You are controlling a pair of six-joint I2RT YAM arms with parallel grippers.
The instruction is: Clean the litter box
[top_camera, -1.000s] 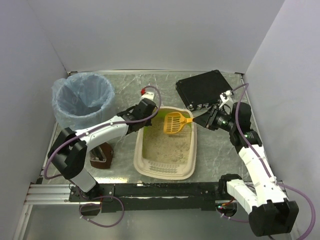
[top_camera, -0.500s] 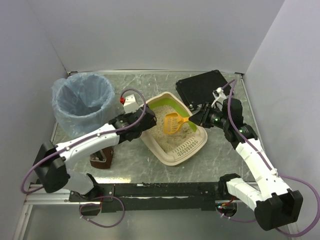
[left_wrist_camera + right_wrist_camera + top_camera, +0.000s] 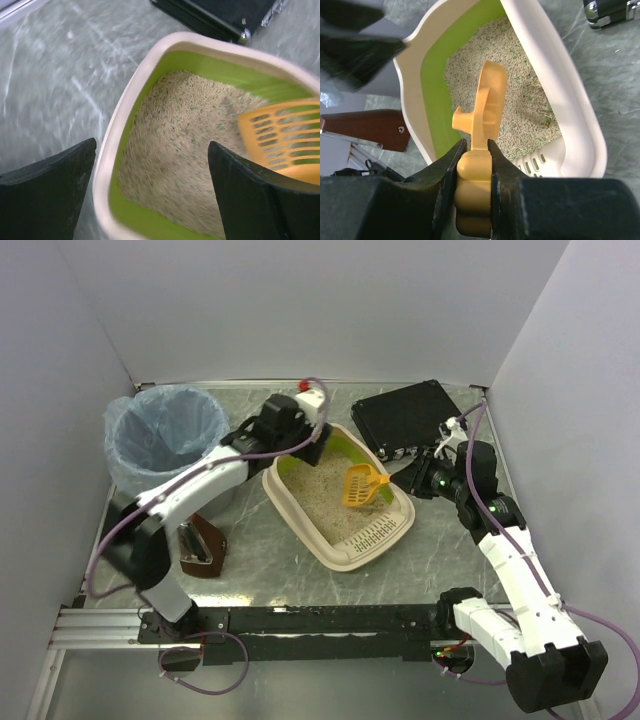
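litter box under left tool

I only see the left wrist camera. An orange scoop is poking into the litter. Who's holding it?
Observer: The right claw is shut on the handle of the scoop.
Operator: Where would the dirty stuff go?
Observer: A bin with a blue bag stands left of the litter box.
Operator: Does the box have holes?
Observer: Yes, a slotted grille at its near end.
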